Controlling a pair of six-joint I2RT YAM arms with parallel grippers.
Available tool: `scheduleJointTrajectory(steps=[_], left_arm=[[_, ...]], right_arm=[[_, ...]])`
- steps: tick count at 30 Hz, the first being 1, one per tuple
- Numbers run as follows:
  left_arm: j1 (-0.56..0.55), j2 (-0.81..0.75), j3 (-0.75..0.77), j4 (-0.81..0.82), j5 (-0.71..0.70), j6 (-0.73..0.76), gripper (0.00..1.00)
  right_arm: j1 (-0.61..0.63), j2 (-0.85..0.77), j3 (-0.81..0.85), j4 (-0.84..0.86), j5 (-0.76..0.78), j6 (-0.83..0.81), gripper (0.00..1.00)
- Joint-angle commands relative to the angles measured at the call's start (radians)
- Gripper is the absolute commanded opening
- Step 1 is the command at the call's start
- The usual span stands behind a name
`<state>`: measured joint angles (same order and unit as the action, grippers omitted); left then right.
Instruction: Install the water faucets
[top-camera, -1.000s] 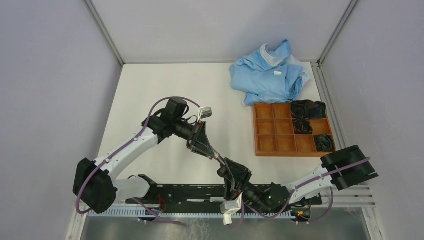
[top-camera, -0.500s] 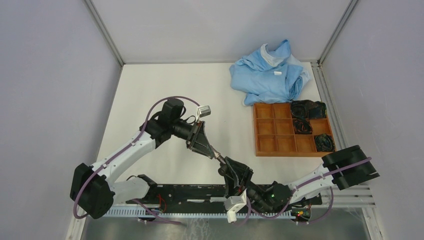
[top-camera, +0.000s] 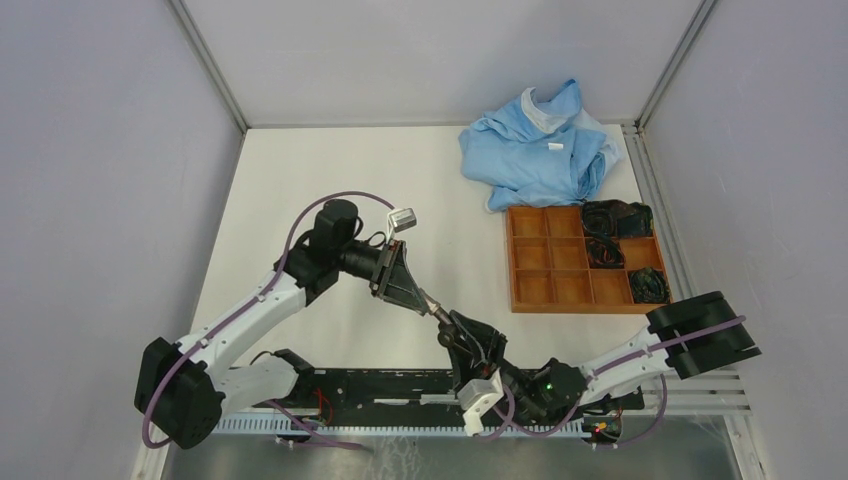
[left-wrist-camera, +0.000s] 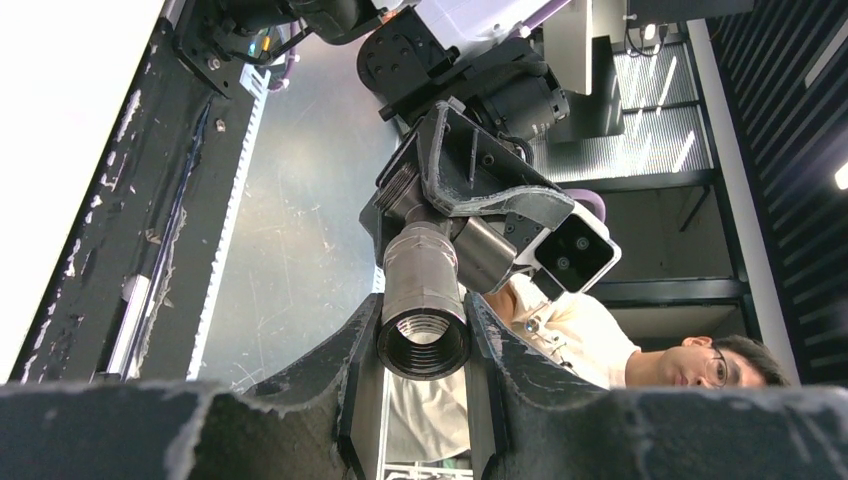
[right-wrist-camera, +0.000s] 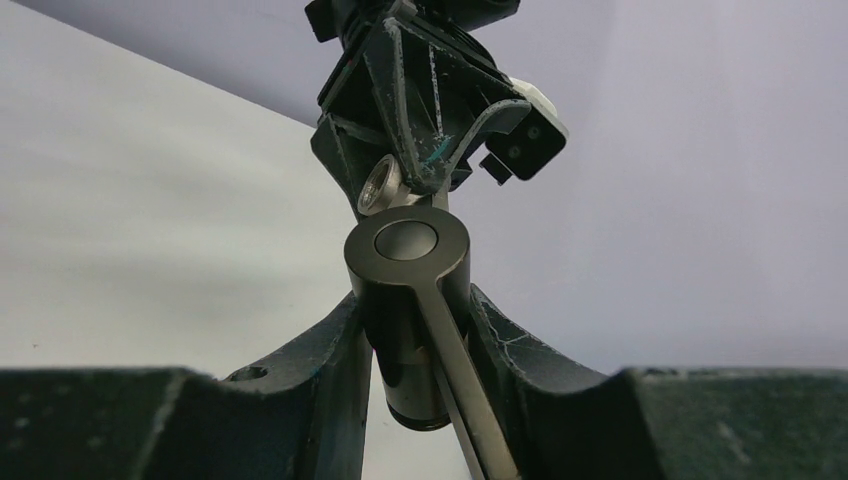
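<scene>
Left arm (top-camera: 262, 300) swung outward; left gripper (left-wrist-camera: 423, 350) clamped on threaded fitting (left-wrist-camera: 423, 300), right gripper (right-wrist-camera: 415, 340) clamped on capped fitting (right-wrist-camera: 405, 290), pieces meeting left of tray (top-camera: 512, 270).

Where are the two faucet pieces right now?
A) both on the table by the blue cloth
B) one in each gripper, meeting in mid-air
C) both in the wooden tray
B: the left gripper clamps the threaded fitting and the right gripper the capped piece, their ends meeting between the arms.
</scene>
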<state>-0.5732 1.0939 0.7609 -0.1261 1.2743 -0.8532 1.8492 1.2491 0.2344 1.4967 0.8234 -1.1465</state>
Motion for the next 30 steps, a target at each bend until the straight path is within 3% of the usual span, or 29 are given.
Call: scheduleJointTrajectory(steps=[1, 7, 26, 30], left_arm=[[-0.016, -0.035, -0.006, 0.123, 0.036, -0.078, 0.02], [-0.019, -0.043, -0.005, 0.19, 0.045, -0.107, 0.02], [-0.024, -0.068, 0.069, 0.15, 0.075, -0.101, 0.02], [-0.024, -0.071, 0.074, 0.156, 0.058, -0.091, 0.02]], right_arm=[[-0.027, -0.046, 0.008, 0.119, -0.056, 0.16, 0.0], [-0.044, -0.067, -0.002, 0.11, -0.076, 0.255, 0.0], [-0.106, -0.035, 0.021, 0.215, -0.122, 0.167, 0.0], [-0.109, -0.031, 0.037, 0.216, -0.136, 0.225, 0.0]])
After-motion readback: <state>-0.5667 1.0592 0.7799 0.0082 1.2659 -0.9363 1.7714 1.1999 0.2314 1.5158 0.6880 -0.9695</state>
